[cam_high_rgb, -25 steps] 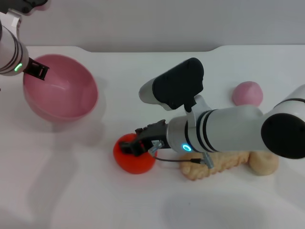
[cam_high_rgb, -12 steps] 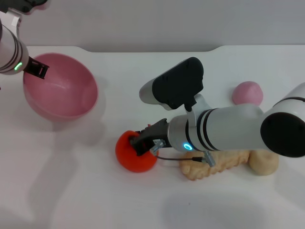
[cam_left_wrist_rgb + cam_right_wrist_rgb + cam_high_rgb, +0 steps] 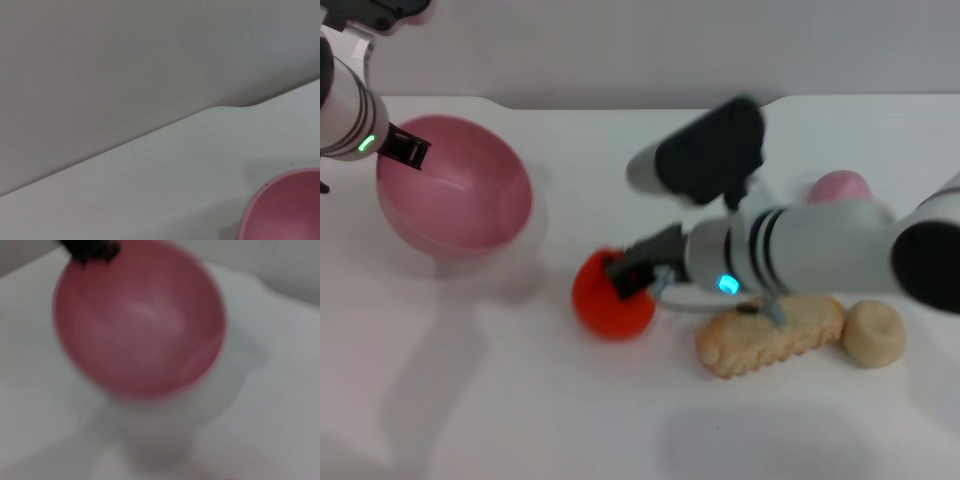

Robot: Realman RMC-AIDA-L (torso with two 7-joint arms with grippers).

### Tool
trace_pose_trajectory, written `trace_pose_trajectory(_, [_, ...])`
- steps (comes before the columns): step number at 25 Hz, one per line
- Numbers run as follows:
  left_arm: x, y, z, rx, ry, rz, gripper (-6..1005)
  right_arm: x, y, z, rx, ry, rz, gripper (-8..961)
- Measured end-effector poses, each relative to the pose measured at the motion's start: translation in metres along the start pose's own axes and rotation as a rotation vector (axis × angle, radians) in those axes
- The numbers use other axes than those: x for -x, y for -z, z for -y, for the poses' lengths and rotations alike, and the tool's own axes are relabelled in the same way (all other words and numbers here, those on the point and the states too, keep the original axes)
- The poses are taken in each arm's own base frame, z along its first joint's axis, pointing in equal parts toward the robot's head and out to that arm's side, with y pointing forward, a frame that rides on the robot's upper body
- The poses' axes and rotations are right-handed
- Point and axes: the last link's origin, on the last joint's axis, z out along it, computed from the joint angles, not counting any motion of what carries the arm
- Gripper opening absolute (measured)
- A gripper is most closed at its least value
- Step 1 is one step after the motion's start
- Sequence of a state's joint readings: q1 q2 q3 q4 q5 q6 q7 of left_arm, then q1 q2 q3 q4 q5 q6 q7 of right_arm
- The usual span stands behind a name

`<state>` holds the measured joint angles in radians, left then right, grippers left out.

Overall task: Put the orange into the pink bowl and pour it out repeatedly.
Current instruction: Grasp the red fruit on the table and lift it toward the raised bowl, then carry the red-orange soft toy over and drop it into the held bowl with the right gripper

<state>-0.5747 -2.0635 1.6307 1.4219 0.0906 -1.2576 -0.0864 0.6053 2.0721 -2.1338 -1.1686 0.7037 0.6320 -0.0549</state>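
The orange (image 3: 611,298) is round and bright red-orange, at the middle of the white table (image 3: 520,420). My right gripper (image 3: 631,274) has its dark fingers pressed against the upper right side of the fruit and appears closed on it. I judge the orange just clear of the table, though I cannot be sure.

The relation that matters next: the pink bowl (image 3: 455,195) lies to my left of the orange and farther from me, well apart, mouth open upward and empty. The fruit has no real long axis, so only that direction counts. My left gripper (image 3: 404,150) holds the bowl's rim at the far left edge.

To the right of the orange lie a beige biscuit-shaped toy (image 3: 770,333), a beige ball (image 3: 873,333) and a small pink ball (image 3: 838,186).

The head view shows the grasp; the right wrist view shows only the bowl (image 3: 140,320) ahead. The left wrist view shows a sliver of bowl rim (image 3: 280,205).
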Motion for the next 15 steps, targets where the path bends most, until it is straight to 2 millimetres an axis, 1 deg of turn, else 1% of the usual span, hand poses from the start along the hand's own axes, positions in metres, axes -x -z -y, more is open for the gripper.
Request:
trace_pose_trajectory(3, [0.001,0.000,-0.004,0.008,-0.010,0.002,46,0.020,0.021,0.009,-0.055,0.035,0.057,48])
trace_pose_trajectory(6, [0.002,-0.001,-0.009,0.013,-0.023,0.007,46,0.045,0.044,0.008,-0.089,0.083,0.131,44])
trace_pose_trajectory(8, [0.002,-0.001,-0.013,0.017,-0.029,0.006,46,0.057,0.055,0.005,-0.099,0.107,0.167,44])
trace_pose_trajectory(12, [0.002,0.000,-0.021,0.033,-0.039,0.005,46,0.072,0.068,-0.003,-0.096,0.136,0.217,44])
trace_pose_trajectory(14, [0.004,0.001,-0.035,0.068,-0.060,0.007,46,0.077,0.072,-0.008,-0.090,0.149,0.238,44])
trace_pose_trajectory(15, [0.004,0.001,-0.035,0.070,-0.061,0.007,45,0.077,0.072,-0.008,-0.090,0.149,0.238,44])
